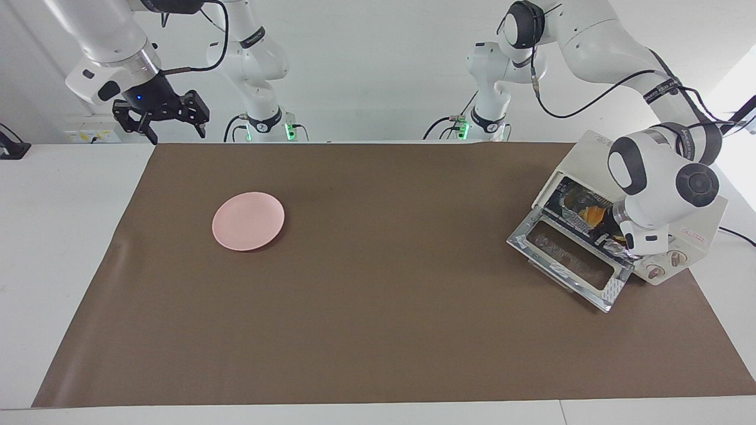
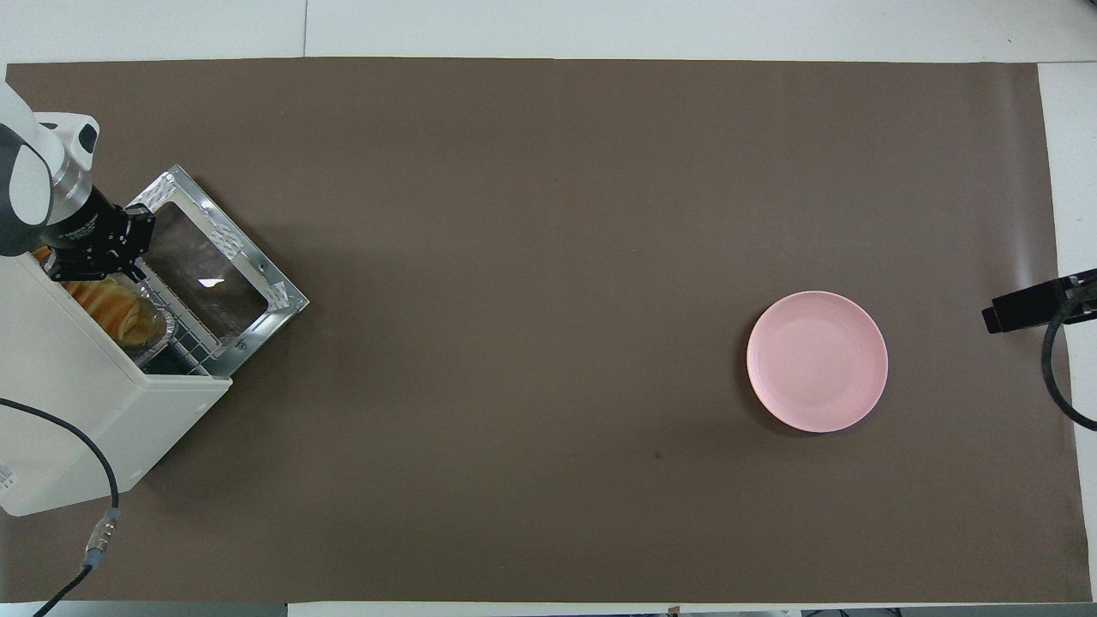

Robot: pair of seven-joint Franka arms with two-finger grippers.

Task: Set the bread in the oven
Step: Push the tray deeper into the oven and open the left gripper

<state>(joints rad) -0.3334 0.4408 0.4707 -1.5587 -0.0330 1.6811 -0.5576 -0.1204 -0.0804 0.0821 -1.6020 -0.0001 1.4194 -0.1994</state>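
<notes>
The cream-white oven stands at the left arm's end of the table with its glass door dropped open. The golden bread lies in a crinkled foil tray on the wire rack inside the oven; it also shows in the facing view. My left gripper reaches into the oven's mouth, right over the bread's end; the wrist hides it in the facing view. My right gripper hangs open and empty in the air at the right arm's end of the table.
A round pink plate, empty, sits on the brown mat toward the right arm's end; it also shows in the overhead view. The oven's power cable trails off the table beside the oven.
</notes>
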